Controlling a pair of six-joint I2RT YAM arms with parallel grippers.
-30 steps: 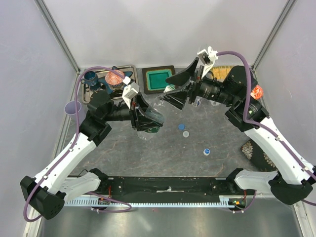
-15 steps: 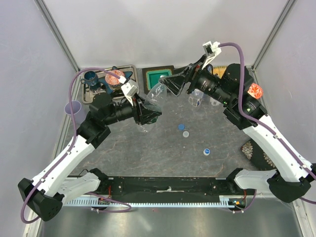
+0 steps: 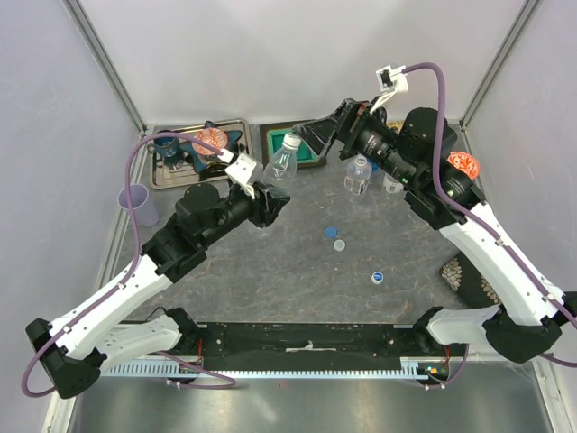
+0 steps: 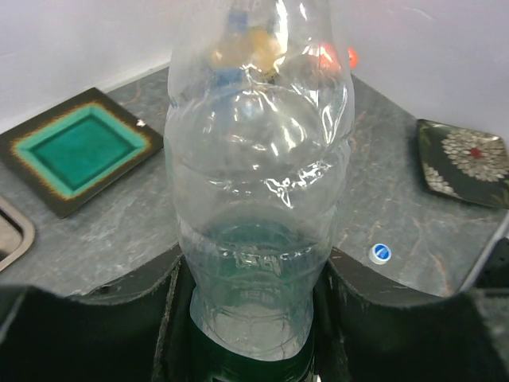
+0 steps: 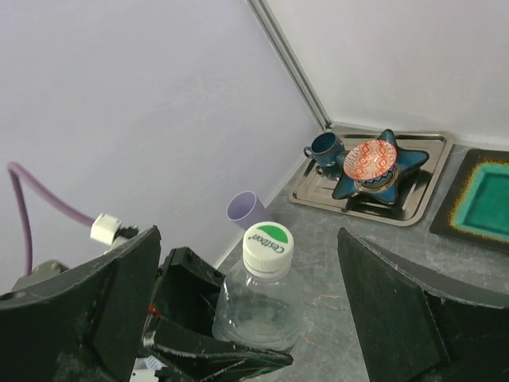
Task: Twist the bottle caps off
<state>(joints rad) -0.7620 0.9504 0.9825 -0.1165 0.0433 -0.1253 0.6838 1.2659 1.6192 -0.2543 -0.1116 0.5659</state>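
Tray [image 3: 169,177] at 10 o'clock: red-patterned bowl [image 3: 209,141], blue cup [image 3: 166,142]. Left gripper [image 3: 270,200] clamps the clear, dented bottle [image 3: 281,164], green-and-white cap [image 5: 267,245] fitted. Right gripper [image 5: 248,239] spread wide either side of the cap, holding nothing.

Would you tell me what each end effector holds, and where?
The left end effector grips the bottle by its lower body; the right end effector holds nothing.

The clear plastic bottle [image 3: 281,164] held in the left pincer [image 3: 269,200] is in front of the square teal ceramic dish [image 4: 79,147], with the small round blue plastic cap [image 3: 332,231] and the pale grey plastic cap [image 3: 339,244] side by side on the grey stone desk [image 3: 270,271] to its right.
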